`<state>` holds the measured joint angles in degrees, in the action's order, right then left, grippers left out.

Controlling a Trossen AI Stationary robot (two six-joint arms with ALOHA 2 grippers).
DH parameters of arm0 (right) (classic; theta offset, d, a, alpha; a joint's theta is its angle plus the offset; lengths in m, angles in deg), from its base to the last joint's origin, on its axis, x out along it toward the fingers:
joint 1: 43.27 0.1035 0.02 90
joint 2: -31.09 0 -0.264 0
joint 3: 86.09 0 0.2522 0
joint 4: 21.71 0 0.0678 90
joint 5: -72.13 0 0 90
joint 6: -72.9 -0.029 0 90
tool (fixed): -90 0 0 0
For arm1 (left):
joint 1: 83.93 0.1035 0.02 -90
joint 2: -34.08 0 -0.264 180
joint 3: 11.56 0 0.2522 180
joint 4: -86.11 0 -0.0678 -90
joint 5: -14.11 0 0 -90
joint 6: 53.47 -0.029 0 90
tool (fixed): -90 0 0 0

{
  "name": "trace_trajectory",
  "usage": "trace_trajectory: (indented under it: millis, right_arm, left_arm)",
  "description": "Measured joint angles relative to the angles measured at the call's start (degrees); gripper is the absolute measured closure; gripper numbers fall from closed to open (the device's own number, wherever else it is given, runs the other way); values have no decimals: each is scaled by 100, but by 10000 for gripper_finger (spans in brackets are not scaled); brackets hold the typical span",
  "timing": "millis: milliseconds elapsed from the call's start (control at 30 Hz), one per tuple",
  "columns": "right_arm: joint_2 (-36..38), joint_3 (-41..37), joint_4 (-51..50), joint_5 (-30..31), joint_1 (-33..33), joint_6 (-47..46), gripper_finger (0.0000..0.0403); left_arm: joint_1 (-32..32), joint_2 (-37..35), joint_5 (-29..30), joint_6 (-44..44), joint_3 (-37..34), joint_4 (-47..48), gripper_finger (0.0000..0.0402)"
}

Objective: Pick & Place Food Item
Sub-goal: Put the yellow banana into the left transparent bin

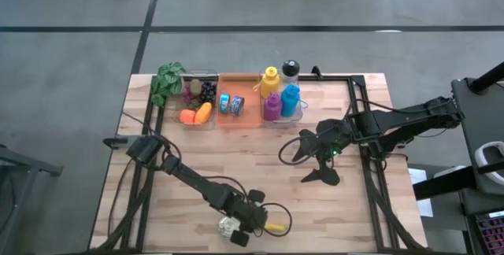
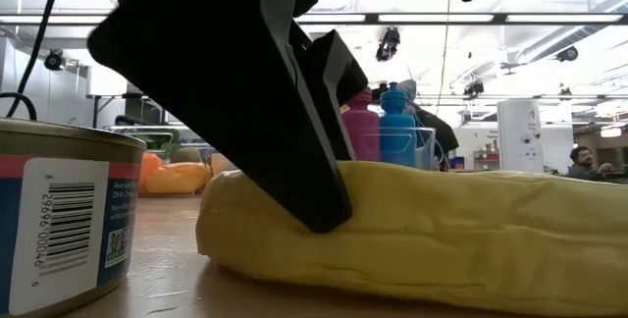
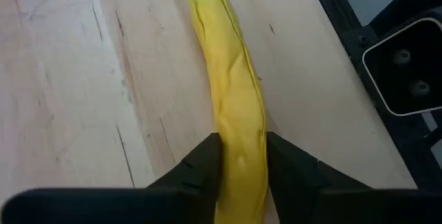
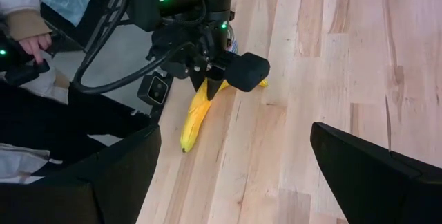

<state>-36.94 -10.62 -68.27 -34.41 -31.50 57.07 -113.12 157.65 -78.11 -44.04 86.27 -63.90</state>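
My left gripper (image 3: 240, 172) is down at the near edge of the desk (image 1: 260, 160), straddling the banana (image 3: 231, 79). One finger sits on each side of the yellow skin, both pressed right up against it, so my left jaws stand narrow around the fruit. The banana lies flat on the wood and I can't quite tell whether I'm squeezing it or only touching.

In the low view the banana (image 2: 422, 225) fills the frame, my dark finger (image 2: 275, 112) leaning down onto its top, with a tin can (image 2: 59, 220) just beside it.

From the right wrist, the banana (image 4: 197, 113) lies close to the desk's edge with my left arm over it.

My right gripper (image 1: 315, 160) hovers over the middle of the desk, jaws spread wide, holding nothing.

At the far edge, clear bins (image 1: 201, 97) carry orange food pieces, cans and coloured bottles (image 1: 279, 90), with a leafy green plant (image 1: 167, 82) beside them, well apart from the banana (image 1: 275, 227).
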Motion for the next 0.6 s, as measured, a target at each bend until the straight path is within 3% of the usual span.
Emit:
trace_trajectory:
  millis: [200,433,600]
  right_arm:
    - [0,0,0,1,0,78,33]
    - [0,0,4,-1,-2,192,33]
    - [0,0,11,0,0,193,33]
  left_arm:
    - [2,-5,38,-197,9,90,337]
    - [20,-316,721,-211,0,529,344]
    - [44,-896,1174,-35,2,1353,345]
